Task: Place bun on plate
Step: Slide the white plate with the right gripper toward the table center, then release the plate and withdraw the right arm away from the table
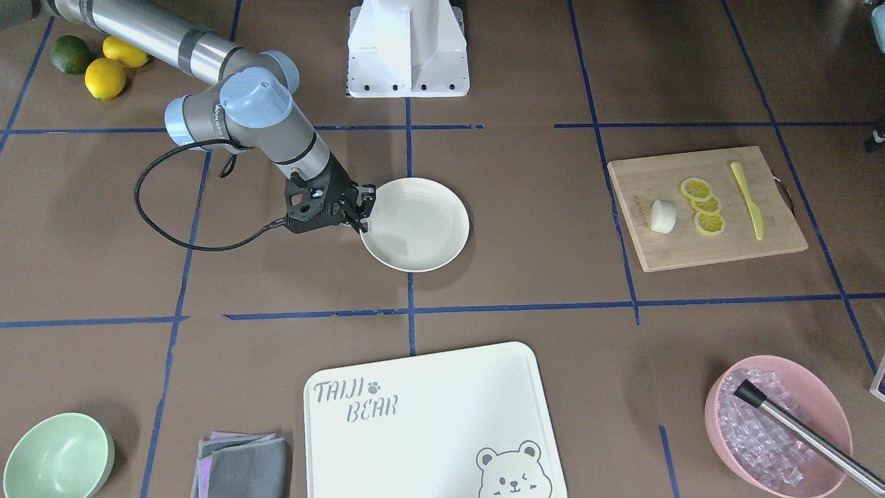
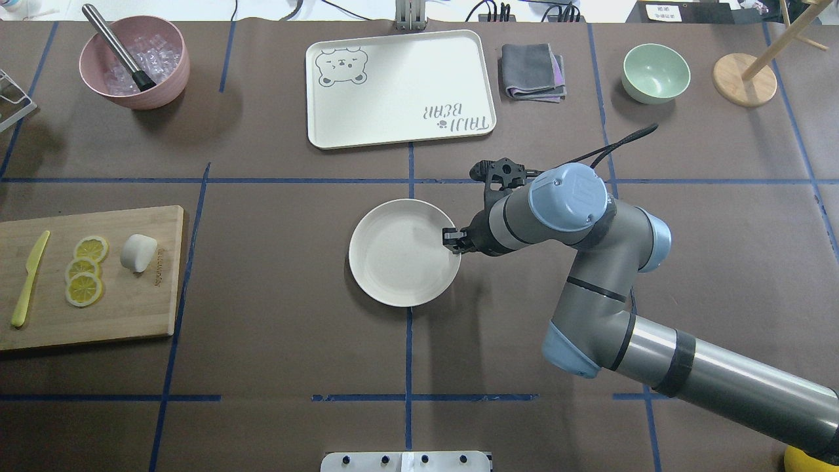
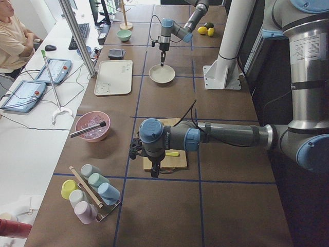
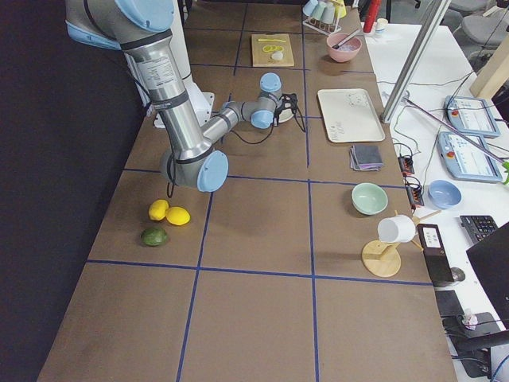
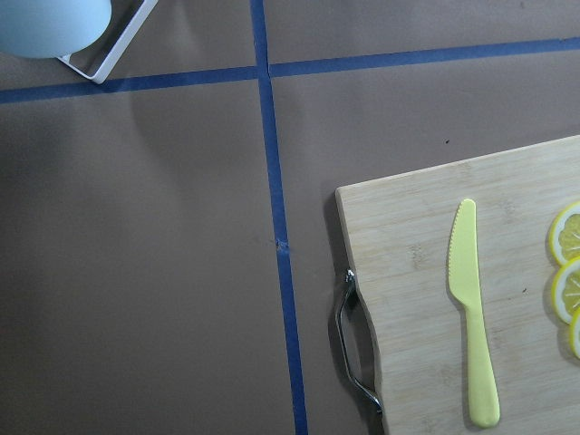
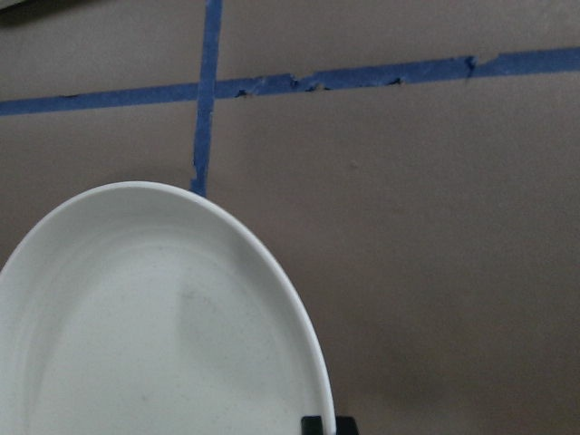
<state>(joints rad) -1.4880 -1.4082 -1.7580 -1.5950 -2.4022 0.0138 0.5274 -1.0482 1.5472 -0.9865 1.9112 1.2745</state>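
The bun (image 2: 138,252), a small white lump, lies on the wooden cutting board (image 2: 131,314) at the table's left, beside the lemon slices (image 2: 85,270); it shows too as the bun (image 1: 662,216). The cream plate (image 2: 400,262) sits mid-table with nothing on it. My right gripper (image 2: 452,237) is at the plate's right rim, shut on that rim; the right wrist view shows the plate (image 6: 163,326) with a fingertip (image 6: 317,424) on each side of its edge. My left gripper (image 3: 153,172) hangs over the board's knife end, and I cannot tell whether it is open or shut.
A yellow knife (image 5: 473,308) lies on the board. The bear-printed board (image 2: 400,88), a grey cloth (image 2: 532,71), a mint bowl (image 2: 655,72) and a pink ice bowl (image 2: 134,62) line the far side. Lemons and a lime (image 1: 104,62) sit near the right arm's base.
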